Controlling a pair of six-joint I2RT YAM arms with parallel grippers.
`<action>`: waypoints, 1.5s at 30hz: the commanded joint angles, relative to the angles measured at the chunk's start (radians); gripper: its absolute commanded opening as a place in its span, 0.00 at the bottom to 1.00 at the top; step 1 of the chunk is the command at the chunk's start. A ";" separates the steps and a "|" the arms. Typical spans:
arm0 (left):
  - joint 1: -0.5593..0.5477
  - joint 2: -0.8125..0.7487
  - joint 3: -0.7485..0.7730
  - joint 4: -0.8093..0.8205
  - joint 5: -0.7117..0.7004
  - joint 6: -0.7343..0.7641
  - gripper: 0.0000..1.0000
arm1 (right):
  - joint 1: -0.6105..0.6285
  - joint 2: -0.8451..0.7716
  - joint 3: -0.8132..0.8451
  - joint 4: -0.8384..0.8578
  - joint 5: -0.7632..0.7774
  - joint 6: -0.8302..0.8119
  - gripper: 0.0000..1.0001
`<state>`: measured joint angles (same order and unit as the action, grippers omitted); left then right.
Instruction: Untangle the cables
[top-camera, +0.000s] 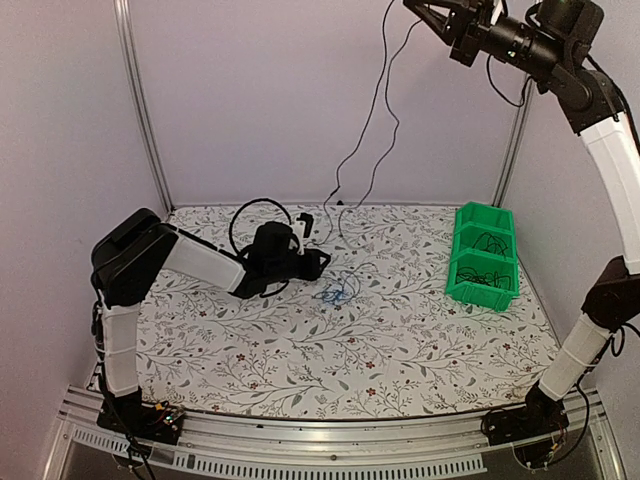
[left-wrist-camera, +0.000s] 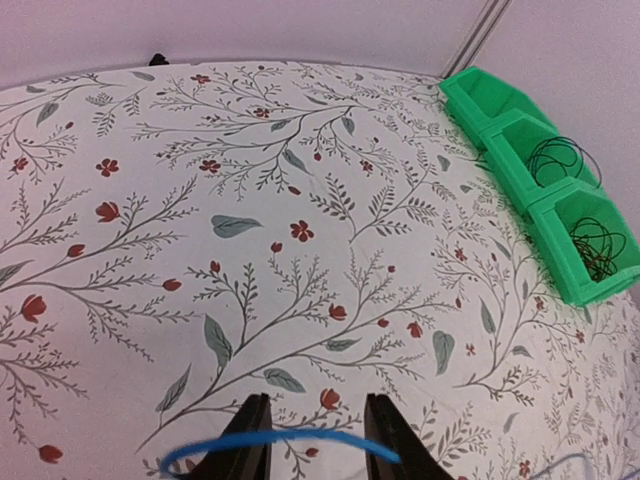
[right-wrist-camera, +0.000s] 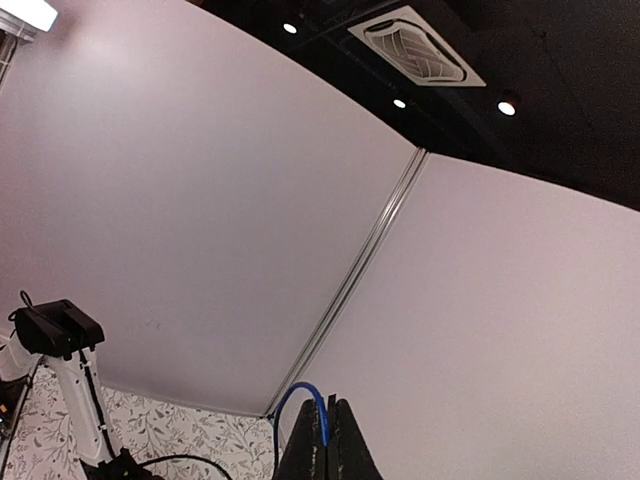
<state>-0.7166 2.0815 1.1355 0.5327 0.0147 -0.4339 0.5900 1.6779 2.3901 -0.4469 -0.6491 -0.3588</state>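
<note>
Cables (top-camera: 388, 62), thin limp strands of blue wire, hang before the pale back wall from your high right gripper down to the table's far edge. A small bright blue cable (top-camera: 335, 293) lies crumpled near mid-table.

At left, your left arm (top-camera: 200, 262), with black joints and a white forearm shell, folds sharply at the elbow and reaches low across the table. The left gripper (top-camera: 318, 262) hovers just left of the blue cable. Seen from the left wrist, its two black fingers (left-wrist-camera: 250, 440) stand apart and the blue strand arcs across the gap between them. You cannot tell whether it touches either one.

At right, your right arm (top-camera: 612, 170) rises steeply from its base and bends back over the table. It carries the right gripper (top-camera: 420, 10) to the top edge of the overhead view. Its fingers are pressed together, pinching the cables. From the right wrist, a short blue loop (right-wrist-camera: 303, 395) arches out beside the closed tips.

Near the table's right side sits a green plastic bin (top-camera: 478, 298) of open-topped compartments in a row. Two of them hold black wire coils (left-wrist-camera: 558, 160).

The table (top-camera: 300, 360) wears a smooth white cloth printed with grey leafy sprigs and small red flowers. A slotted aluminium rail (top-camera: 330, 455) runs along its near edge.
</note>
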 joint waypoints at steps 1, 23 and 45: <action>0.011 0.012 -0.036 -0.035 0.002 -0.015 0.36 | -0.006 0.008 0.069 0.233 0.076 0.083 0.00; -0.054 -0.458 -0.134 -0.087 -0.076 0.163 0.47 | -0.020 -0.136 -0.353 0.292 0.292 -0.071 0.00; -0.060 -0.503 -0.160 -0.285 -0.232 0.046 0.46 | -0.427 -0.056 -0.443 0.248 0.341 0.061 0.00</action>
<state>-0.7677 1.5978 0.9768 0.2638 -0.2218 -0.3702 0.2218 1.6009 1.9450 -0.1982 -0.3149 -0.3328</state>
